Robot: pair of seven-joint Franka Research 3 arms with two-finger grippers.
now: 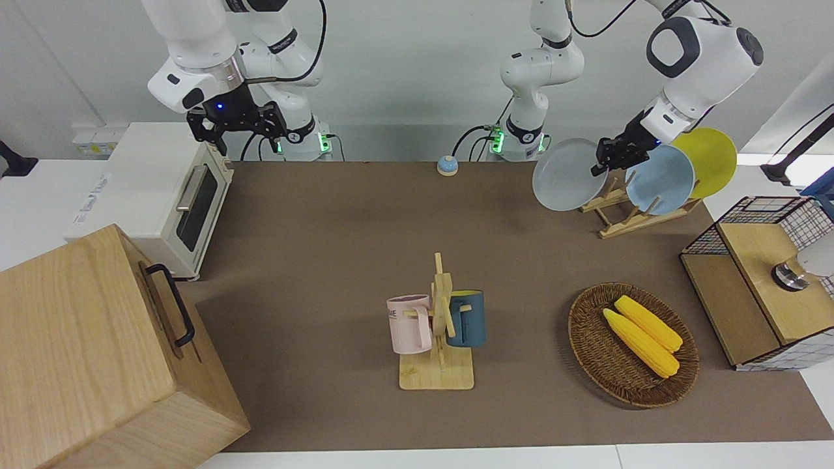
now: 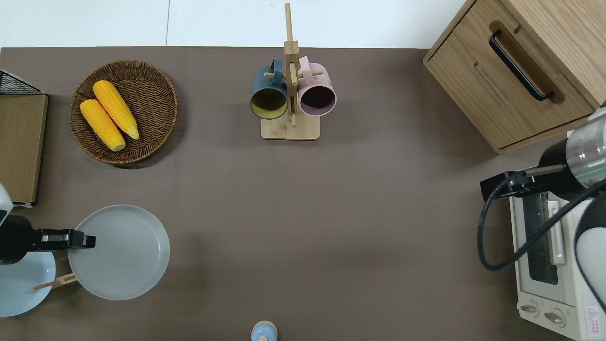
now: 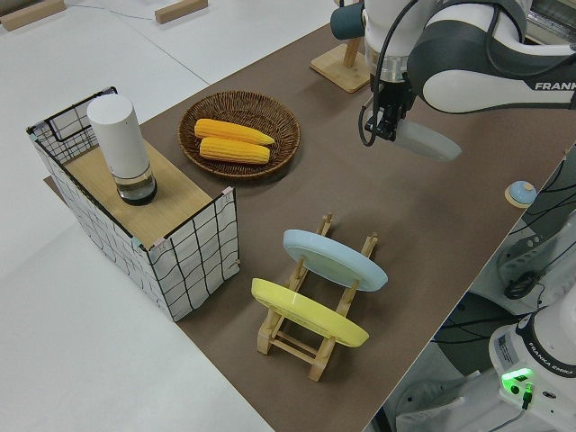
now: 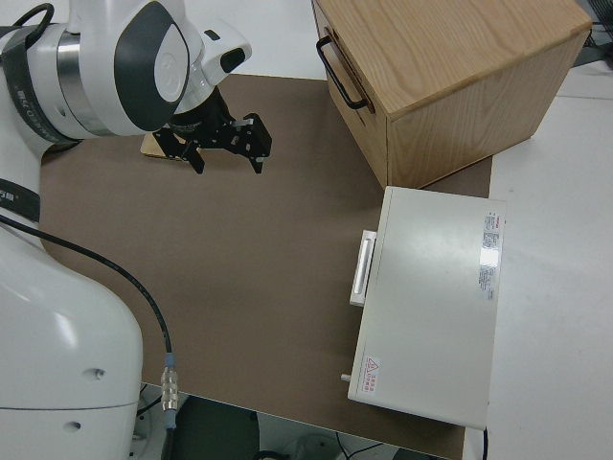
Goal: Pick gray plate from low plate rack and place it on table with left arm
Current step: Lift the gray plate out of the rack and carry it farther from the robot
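Halfway-ish | left pincer (image 2: 90, 240) clamped on gray plate (image 2: 120, 253), out of low plate rack (image 3: 315, 337) | still needs setting on surface (image 2: 331, 213)

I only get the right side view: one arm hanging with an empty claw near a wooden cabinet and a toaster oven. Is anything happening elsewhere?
Observer: Yes. The left gripper grips the gray plate by its rim and holds it in the air, clear of the low plate rack.
Operator: Is that rack empty now?
Observer: No. A light blue plate and a yellow plate lean in it, side by side.
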